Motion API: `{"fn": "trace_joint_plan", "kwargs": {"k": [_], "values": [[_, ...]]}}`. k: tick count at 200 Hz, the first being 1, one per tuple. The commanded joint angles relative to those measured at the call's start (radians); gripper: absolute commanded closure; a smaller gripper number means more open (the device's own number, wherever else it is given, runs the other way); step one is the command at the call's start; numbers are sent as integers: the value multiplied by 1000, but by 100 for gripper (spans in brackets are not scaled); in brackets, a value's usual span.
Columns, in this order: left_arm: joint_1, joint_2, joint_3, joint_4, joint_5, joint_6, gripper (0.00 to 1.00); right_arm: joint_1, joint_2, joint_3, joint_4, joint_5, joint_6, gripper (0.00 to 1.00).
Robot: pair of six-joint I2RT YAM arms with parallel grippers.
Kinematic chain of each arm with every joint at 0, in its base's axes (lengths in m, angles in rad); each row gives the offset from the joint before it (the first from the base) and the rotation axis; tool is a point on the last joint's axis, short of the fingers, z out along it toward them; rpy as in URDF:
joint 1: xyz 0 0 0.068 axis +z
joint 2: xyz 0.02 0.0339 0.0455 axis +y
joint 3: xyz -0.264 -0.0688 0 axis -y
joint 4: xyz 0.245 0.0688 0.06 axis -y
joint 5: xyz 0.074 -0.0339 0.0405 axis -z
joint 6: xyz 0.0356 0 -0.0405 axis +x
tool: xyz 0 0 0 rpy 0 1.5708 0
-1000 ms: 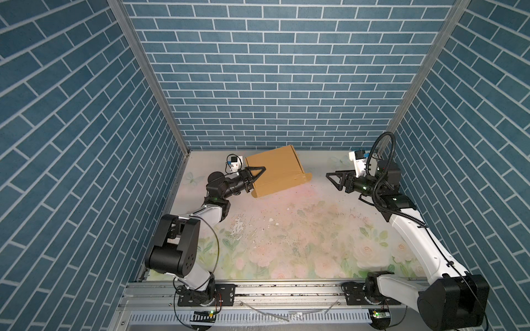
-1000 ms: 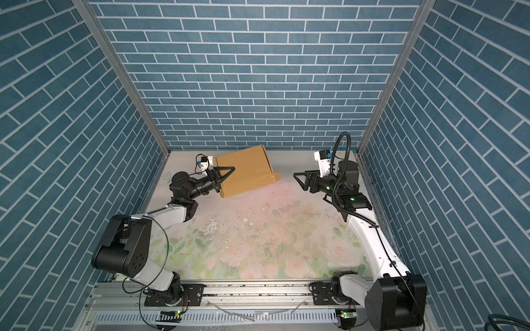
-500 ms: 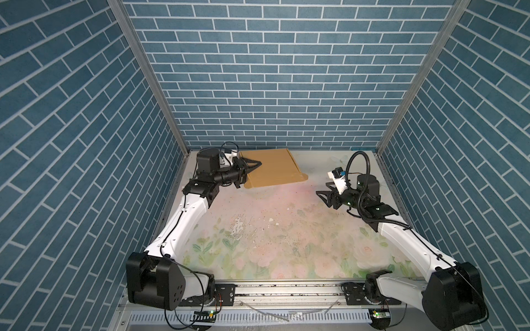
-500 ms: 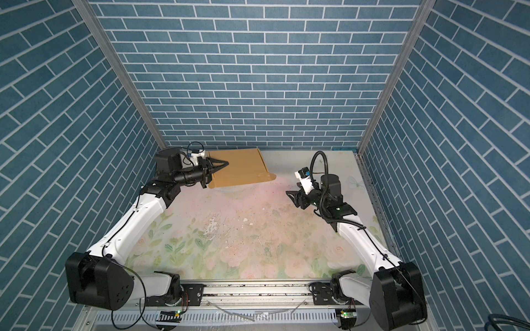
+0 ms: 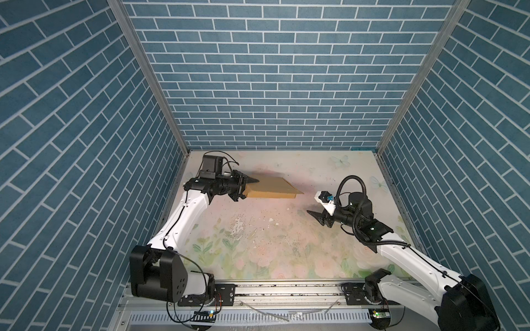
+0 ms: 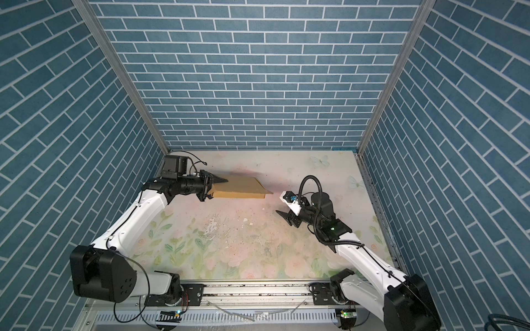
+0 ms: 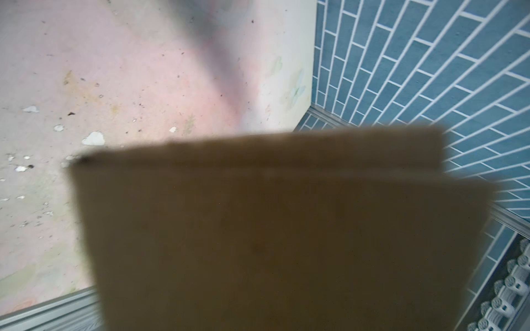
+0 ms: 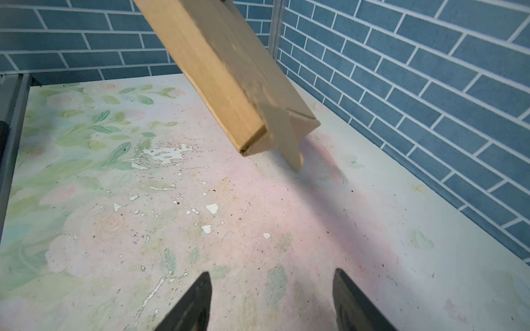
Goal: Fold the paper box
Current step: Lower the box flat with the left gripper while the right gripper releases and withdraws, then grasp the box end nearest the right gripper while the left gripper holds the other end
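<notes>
**Change since the earlier frames.** The left arm has moved slightly toward the front of the table. The paper box it carries now shows more edge-on than half a second ago. The right gripper has moved lower and toward the front of the table.

**Top views.**
- Paper box [image 5: 272, 187] [image 6: 241, 187]: plain brown cardboard, folded up into a shallow box with a flap still loose. It sits at the back left of the table [image 5: 258, 252] [image 6: 229, 252], with its thin near side facing the camera.
- Left gripper [image 5: 250, 187] [image 6: 218, 186]: pinching the box's left edge, one finger above the cardboard and the other below.
- Right gripper [image 5: 315, 217] [image 6: 283, 217]: low over the table on the right, pointing left. It is well apart from the box and holds nothing.

**Left wrist view.**
- Paper box [image 7: 286, 229]: blurred brown panel filling the lower part of the picture.
- Table [image 7: 114, 71]: worn and pinkish, seen beyond the box, with the brick wall [image 7: 430, 71] behind it.
- The gripper's own fingers are not in view here.

**Right wrist view.**
- Paper box [image 8: 229, 80]: hangs tilted in the air. A loose tab [image 8: 289, 143] points down from its lowest corner, and a shadow lies on the table [image 8: 258, 215] beneath.
- Whether the tab's tip touches the table cannot be told.
- Right gripper [image 8: 272, 301]: the two dark fingers [image 8: 195, 303] stand spread wide at the picture's edge, with bare table between them.
</notes>
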Motion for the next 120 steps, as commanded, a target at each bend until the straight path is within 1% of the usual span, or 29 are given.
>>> {"fn": "trace_joint_plan", "kwargs": {"k": [1,39,85,106,120], "values": [[7,36,66,-198,48,83,80,21,-42,-20,-4,24,-61,34],[7,115,164,-374,88,204,81,48,-87,-19,-63,-19,-73,33],[8,136,187,-442,123,233,83,87,-77,-7,-94,-22,-96,34],[9,138,186,-429,140,217,83,103,-57,-5,-82,-26,-98,33],[10,154,196,-455,147,247,83,113,-45,-11,-58,-29,-94,33]]}}
